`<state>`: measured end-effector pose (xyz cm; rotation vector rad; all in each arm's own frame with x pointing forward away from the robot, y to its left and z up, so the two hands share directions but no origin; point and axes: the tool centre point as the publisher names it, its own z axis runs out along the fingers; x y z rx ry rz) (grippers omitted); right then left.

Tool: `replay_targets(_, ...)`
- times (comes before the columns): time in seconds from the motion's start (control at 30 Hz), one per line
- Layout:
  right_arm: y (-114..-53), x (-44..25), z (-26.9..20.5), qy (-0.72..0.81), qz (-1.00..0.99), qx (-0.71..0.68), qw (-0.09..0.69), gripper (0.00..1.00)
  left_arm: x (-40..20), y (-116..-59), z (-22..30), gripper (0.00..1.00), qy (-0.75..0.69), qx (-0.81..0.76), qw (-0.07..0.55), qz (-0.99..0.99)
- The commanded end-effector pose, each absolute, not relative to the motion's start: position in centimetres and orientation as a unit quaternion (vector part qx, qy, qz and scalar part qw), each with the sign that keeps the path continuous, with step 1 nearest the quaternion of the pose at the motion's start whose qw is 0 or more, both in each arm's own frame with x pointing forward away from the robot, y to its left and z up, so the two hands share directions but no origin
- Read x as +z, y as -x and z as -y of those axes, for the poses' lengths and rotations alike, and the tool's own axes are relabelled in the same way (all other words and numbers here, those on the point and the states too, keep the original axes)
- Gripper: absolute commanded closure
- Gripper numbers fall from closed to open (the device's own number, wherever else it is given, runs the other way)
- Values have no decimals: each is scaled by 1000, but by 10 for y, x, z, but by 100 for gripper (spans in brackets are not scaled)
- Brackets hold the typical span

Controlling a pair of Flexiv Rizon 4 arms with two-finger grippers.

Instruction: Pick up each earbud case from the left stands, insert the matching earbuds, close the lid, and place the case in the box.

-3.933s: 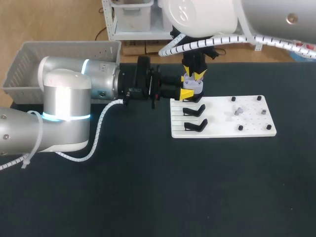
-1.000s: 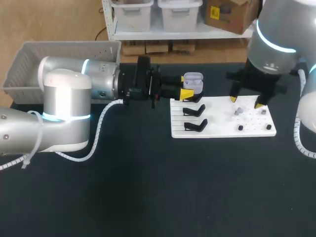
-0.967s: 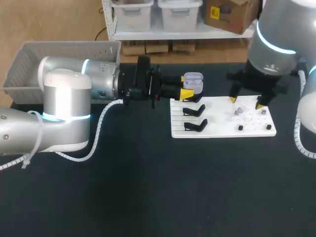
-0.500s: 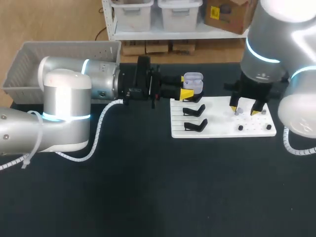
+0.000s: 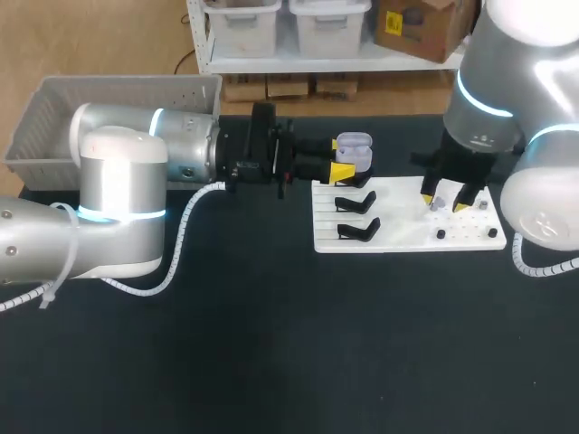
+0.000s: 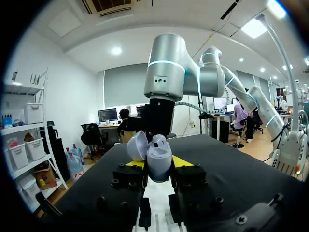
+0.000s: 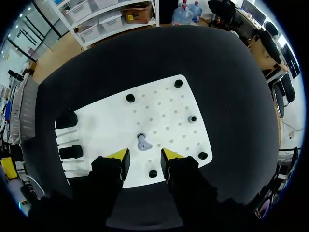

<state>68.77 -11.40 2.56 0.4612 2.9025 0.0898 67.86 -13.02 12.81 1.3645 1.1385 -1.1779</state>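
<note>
My left gripper (image 5: 344, 168) is shut on a lavender earbud case (image 5: 353, 147), held level just behind the white board (image 5: 407, 237). In the left wrist view the case (image 6: 159, 162) stands between the yellow-tipped fingers (image 6: 181, 161) with its lid (image 6: 137, 145) swung open, and a small rounded piece shows in its top. My right gripper (image 5: 442, 199) hangs open, pointing down over the board's right half. A grey earbud (image 7: 143, 142) lies on the board just ahead of the gap of the right gripper (image 7: 144, 157), untouched.
Three black stands (image 5: 355, 201) (image 5: 358, 228) sit on the board's slotted left part. Several black pegs (image 7: 130, 98) dot its right part. A grey basket (image 5: 54, 117) stands at the table's back left. Dark table surrounds the board.
My right arm has come in and down over the grey earbud, and its fingers have opened and are now drawing closer together. The left arm and the case have not moved.
</note>
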Motion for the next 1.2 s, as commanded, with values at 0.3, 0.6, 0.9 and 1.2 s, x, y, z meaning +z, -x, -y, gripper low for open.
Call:
replay_targets(0.3, -698, 18, 116, -164, -981, 42, 96, 66, 128, -677, 130, 100, -559, -481, 486, -468)
replay_targets(0.6, -702, 14, 117, -167, -980, 49, 94, 75, 128, -677, 130, 100, -559, -481, 486, -468)
replay_targets(0.9, -704, 11, 117, -170, -980, 52, 88, 75, 128, -677, 130, 100, -559, -481, 486, -468)
replay_targets(1.2, -705, 10, 116, -170, -981, 52, 84, 90, 128, -677, 130, 100, -559, -481, 486, -468)
